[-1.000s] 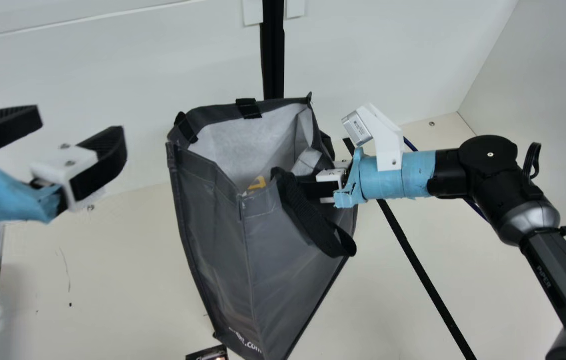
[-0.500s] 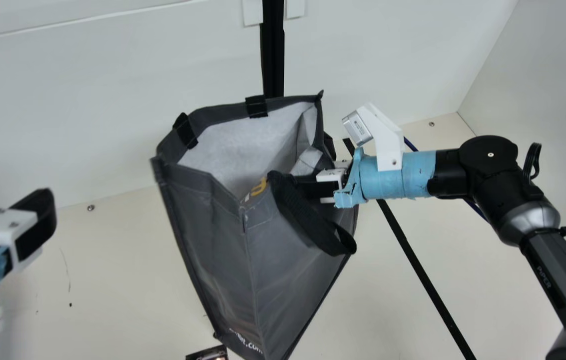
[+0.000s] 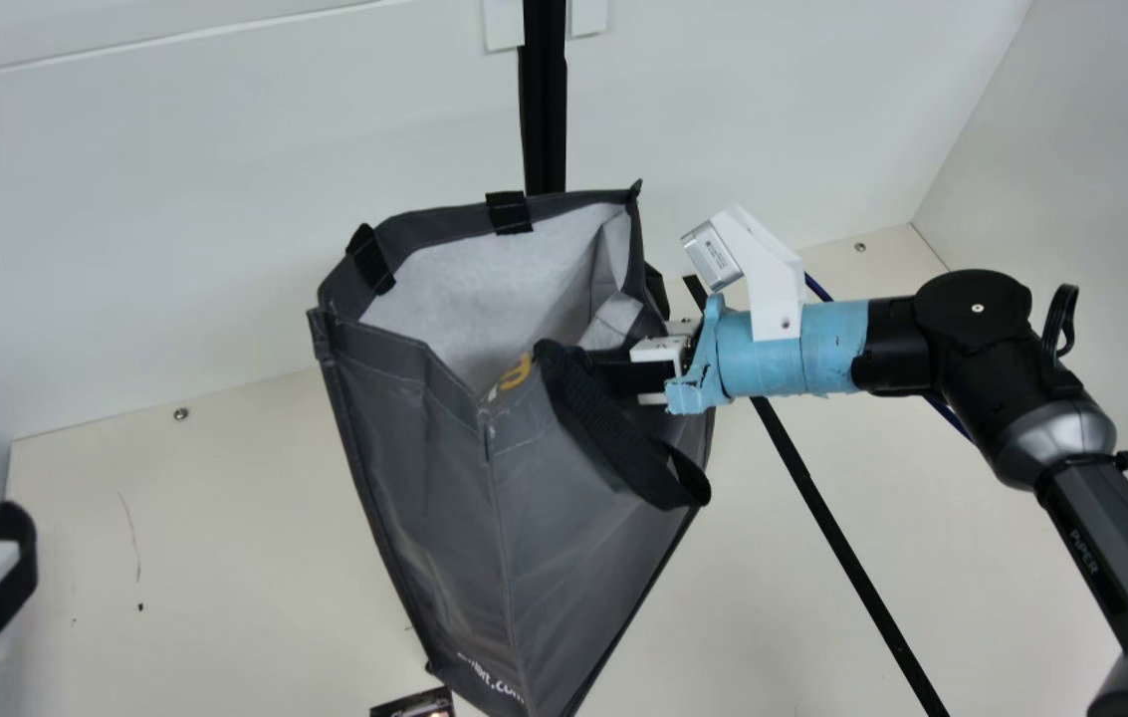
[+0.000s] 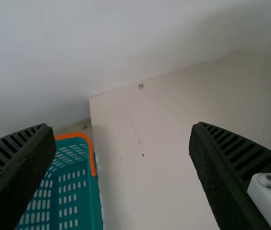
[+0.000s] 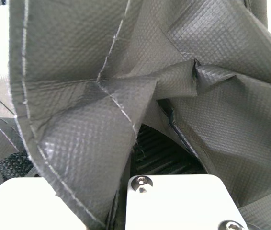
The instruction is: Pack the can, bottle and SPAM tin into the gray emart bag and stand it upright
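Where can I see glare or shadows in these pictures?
Right wrist view: a sheen on the gray bag's creases, bright white plates, a washed-out top-right corner; left wrist view: soft shade on the table beside the teal basket.

I count one gray emart bag (image 3: 424,448), with one looping black handle (image 3: 623,438) and two black strap tabs, a first (image 3: 510,212) and a second (image 3: 370,259), on its rim. My pincers number two, left (image 3: 11,568) and right (image 3: 633,376); two ribbed fingers (image 4: 221,177) frame my left wrist view. Also tallied from my remote post: one teal basket (image 4: 73,191) with one orange handle (image 4: 90,148), one dark item (image 3: 414,705) at the main view's bottom edge, one table (image 3: 225,558), and, in that view, two screw heads, one left (image 3: 180,413), one right (image 3: 860,247).
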